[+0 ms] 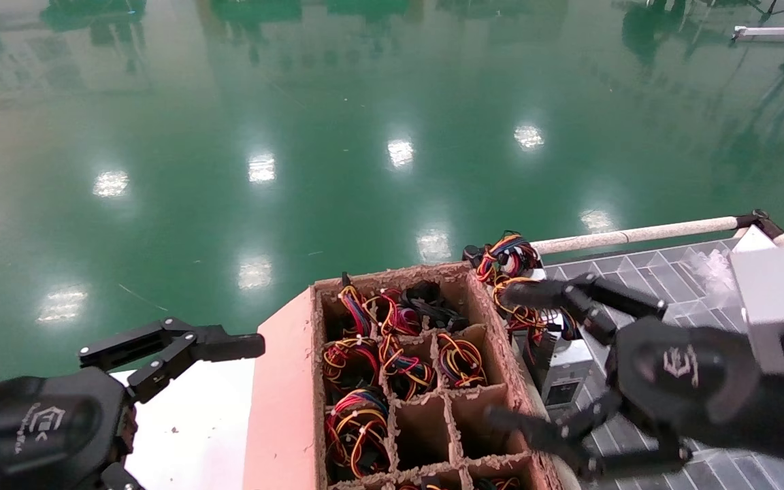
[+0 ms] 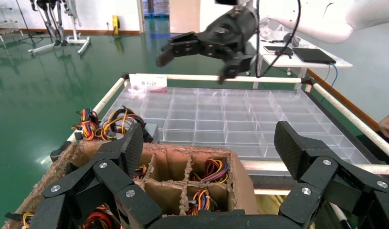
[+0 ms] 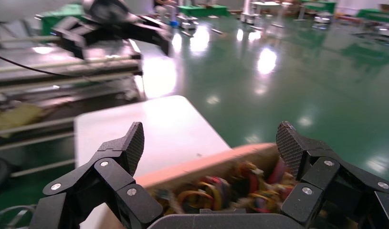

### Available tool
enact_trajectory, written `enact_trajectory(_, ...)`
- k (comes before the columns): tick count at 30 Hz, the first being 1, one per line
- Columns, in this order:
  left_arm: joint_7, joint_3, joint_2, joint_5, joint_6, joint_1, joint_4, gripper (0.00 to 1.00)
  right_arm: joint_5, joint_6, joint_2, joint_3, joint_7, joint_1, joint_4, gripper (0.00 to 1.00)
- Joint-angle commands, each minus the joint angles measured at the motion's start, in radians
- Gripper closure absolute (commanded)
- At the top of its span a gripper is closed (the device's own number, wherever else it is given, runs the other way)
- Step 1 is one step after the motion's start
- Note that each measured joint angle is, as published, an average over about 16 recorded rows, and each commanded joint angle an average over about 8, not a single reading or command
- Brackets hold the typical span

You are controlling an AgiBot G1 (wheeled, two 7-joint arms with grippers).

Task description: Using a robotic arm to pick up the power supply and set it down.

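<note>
A small grey power supply lies on the clear divided tray, right beside the brown cardboard box. Its red, yellow and orange wires spill towards the tray's far corner. My right gripper hovers open just above it and the box's right edge, holding nothing. In the right wrist view the right gripper spans blurred wire bundles in the box. My left gripper is open and empty at the near left. The left wrist view shows the left gripper, the supply's wires and the right gripper farther off.
The cardboard box is divided into cells, several holding coloured wire bundles, some empty. A white table lies left of it. The tray has a white tube rail. Green floor lies beyond.
</note>
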State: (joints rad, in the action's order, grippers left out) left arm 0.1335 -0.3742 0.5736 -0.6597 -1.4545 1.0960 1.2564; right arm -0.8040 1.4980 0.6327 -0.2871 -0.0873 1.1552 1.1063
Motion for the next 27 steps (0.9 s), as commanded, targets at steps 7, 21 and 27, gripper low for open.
enact_trajectory(7,0.0,0.0,0.0,0.0,0.0,0.0,0.0,0.0,0.064,-0.002,-0.019,0.006,-0.088,-0.071,0.156,0.0)
enact_trajectory(21,0.0,0.0,0.0,0.0,0.0,0.0,0.0,0.0,0.084,-0.002,-0.025,0.009,-0.106,-0.09,0.198,0.0)
enact_trajectory(27,0.0,0.0,0.0,0.0,0.0,0.0,0.0,0.0,0.08,-0.002,-0.024,0.009,-0.103,-0.086,0.189,0.0)
